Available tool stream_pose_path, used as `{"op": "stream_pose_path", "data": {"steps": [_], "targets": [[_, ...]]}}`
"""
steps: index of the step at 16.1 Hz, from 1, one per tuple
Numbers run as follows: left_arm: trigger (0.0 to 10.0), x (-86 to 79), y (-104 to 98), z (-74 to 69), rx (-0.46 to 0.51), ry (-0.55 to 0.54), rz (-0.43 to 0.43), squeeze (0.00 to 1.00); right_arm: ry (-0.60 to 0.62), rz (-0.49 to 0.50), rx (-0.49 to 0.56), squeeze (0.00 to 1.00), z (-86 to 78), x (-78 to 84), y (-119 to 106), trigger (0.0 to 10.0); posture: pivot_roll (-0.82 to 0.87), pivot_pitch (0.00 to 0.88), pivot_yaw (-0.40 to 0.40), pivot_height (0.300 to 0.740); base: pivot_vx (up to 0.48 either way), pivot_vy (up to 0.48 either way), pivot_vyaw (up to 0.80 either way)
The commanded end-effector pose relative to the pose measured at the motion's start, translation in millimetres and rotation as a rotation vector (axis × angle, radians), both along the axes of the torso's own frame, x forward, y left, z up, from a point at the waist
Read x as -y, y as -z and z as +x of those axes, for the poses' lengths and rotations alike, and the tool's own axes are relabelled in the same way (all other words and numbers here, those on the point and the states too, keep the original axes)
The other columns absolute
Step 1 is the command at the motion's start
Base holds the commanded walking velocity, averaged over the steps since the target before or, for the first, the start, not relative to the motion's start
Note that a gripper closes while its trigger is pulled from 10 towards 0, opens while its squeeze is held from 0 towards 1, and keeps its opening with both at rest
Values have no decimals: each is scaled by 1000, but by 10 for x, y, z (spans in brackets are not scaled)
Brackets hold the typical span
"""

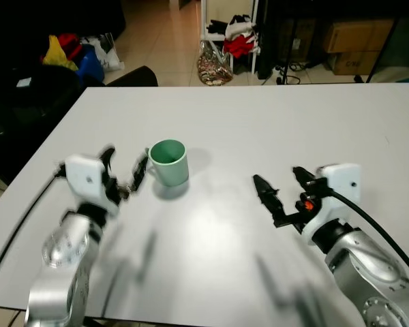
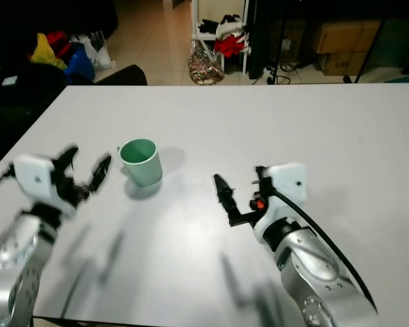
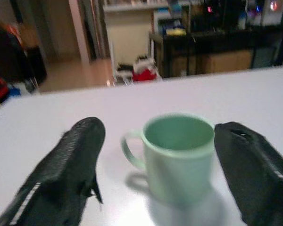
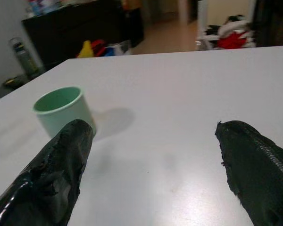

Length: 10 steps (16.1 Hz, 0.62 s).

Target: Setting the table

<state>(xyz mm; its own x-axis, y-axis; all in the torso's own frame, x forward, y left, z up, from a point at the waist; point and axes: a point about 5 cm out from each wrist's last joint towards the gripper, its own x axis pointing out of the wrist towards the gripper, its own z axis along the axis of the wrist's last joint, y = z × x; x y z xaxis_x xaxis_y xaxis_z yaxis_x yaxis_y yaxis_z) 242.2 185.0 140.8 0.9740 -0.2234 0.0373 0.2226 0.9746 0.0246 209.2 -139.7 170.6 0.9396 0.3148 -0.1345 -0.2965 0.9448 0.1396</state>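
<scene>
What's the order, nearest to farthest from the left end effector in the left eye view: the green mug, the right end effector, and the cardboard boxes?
1. Green mug, on the white table right beside the left end effector.
2. Right end effector, across the table to the robot's right.
3. Cardboard boxes, on the floor beyond the table's far right.

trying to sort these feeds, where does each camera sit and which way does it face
Left eye view: on the head, looking forward and down at the white table; both arms show.
Right eye view: same, its stereo twin.
Left wrist view: along the left gripper at the green mug.
Right wrist view: along the right gripper across the table.
All four share the mug.
</scene>
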Motion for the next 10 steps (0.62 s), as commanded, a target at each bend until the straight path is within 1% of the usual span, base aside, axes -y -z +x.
{"op": "stream_pose_path", "data": {"steps": [1,2,3,4,5,7,10], "targets": [[10000,41,-55,-35,-1,5,11,518,25,-11,9,0,-12,5,-4,10000,50,0,110,740,0,0,0],[10000,62,-42,-93,-12,16,36,522,59,-55,6,0,-34,34,28,10000,50,0,110,740,0,0,0],[10000,102,-72,-109,-8,41,42,533,85,-43,-5,0,-44,62,53,10000,54,0,105,740,0,0,0],[10000,146,-91,-124,-13,57,49,537,118,-59,-32,0,-57,102,119,10000,54,0,102,740,0,0,0],[10000,164,-95,-138,-22,60,53,537,133,-77,-44,0,-61,112,149,10000,54,0,101,740,0,-322,0],[10000,197,-86,-168,-42,62,56,541,143,-82,-41,0,-54,94,149,10000,51,0,98,740,0,-356,0],[10000,203,-84,-169,-50,66,56,537,159,-90,-35,0,-42,92,147,10000,50,0,99,740,0,-354,0]]}}
